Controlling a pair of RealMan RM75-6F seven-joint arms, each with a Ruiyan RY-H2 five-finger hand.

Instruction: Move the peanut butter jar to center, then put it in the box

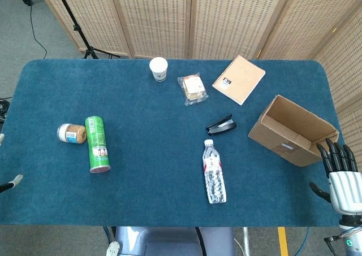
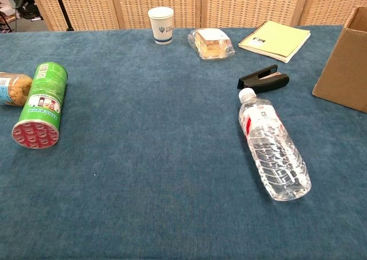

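Note:
The peanut butter jar [image 1: 71,133] lies on its side at the table's left, its white lid pointing left; in the chest view the jar [image 2: 12,88] is cut off by the left edge. It touches a green can [image 1: 97,144]. The open cardboard box [image 1: 292,130] lies at the right, its opening facing up. My right hand [image 1: 341,174] hovers off the table's right front corner just right of the box, with its fingers apart and holding nothing. Only two fingertips [image 1: 14,181] of my left hand show at the left edge, one level with the jar and one in front of it.
The green can [image 2: 40,104] lies right of the jar. A water bottle [image 1: 214,172] and a black stapler [image 1: 221,125] lie in the middle. At the back stand a paper cup [image 1: 159,69], a wrapped sandwich [image 1: 193,89] and a notebook [image 1: 238,79].

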